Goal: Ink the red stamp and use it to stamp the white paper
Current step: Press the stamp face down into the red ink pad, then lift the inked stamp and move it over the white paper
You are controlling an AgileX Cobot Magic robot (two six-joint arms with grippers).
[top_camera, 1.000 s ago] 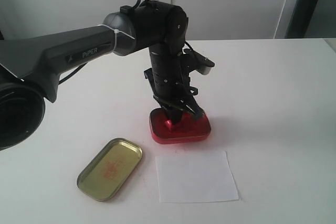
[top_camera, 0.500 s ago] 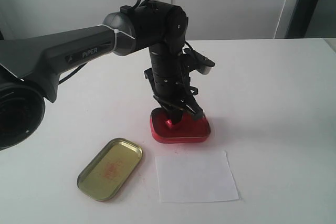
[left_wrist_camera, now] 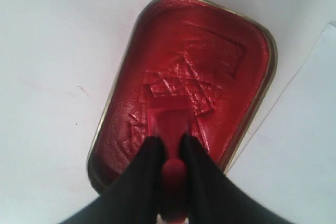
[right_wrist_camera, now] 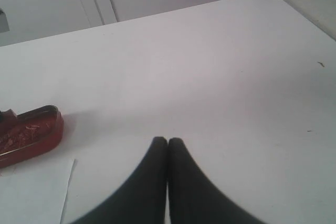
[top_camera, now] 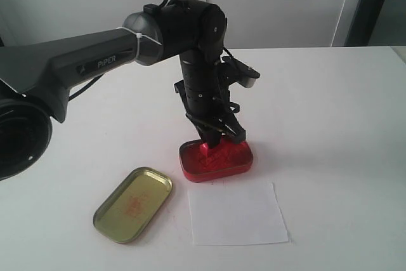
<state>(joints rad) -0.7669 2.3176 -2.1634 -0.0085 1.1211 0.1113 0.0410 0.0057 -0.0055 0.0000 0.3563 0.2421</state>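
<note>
The red stamp [left_wrist_camera: 169, 121], pinched by its handle in the left hand [left_wrist_camera: 171, 145], is still at the dented pad of the ink tin [top_camera: 219, 164], which shifted a little. Inking looks done. The white paper [top_camera: 238, 214] lies just beside the tin, blank. The right hand [right_wrist_camera: 167, 148] is closed and empty.

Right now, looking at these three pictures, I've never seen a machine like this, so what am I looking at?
It is a two-armed robot at a white table. One picture comes from a camera standing off the arms; the other two come from a camera on each wrist. On the table lie an open red ink tin, its gold lid and a white paper. The left gripper pinches a small red stamp over the ink. The right gripper is shut, holding nothing.
</note>
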